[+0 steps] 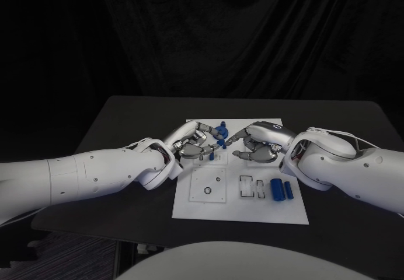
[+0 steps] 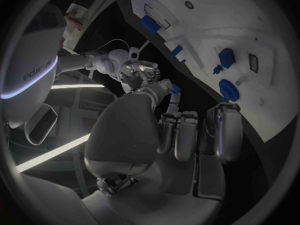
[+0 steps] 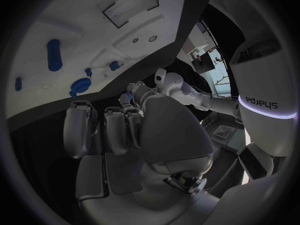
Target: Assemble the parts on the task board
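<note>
Currently both silver hands meet over the white rectangular task board [image 1: 240, 207] at its 12 o'clock end. The left hand [image 1: 194, 142] pinches 1 small blue plastic part [image 1: 221, 133] between its thumb and finger; misalignment could drop it. 2 blue cylinders [image 1: 281, 189] lie at 4 o'clock.

The head view is dim, with a black backdrop swallowing the upper half, while the flat white rectangular task board [image 1: 240, 204] on the matte black counter [image 1: 135, 116] stands out as the brightest surface and the glossy white arms catch soft light from above. Both wrist views are round fisheye pictures in a dark frame, where the board's straight edges bend and the rim darkens; bright light strips glow behind the curled silver fingers [image 2: 187, 135], whose near faces lie in shadow
</note>
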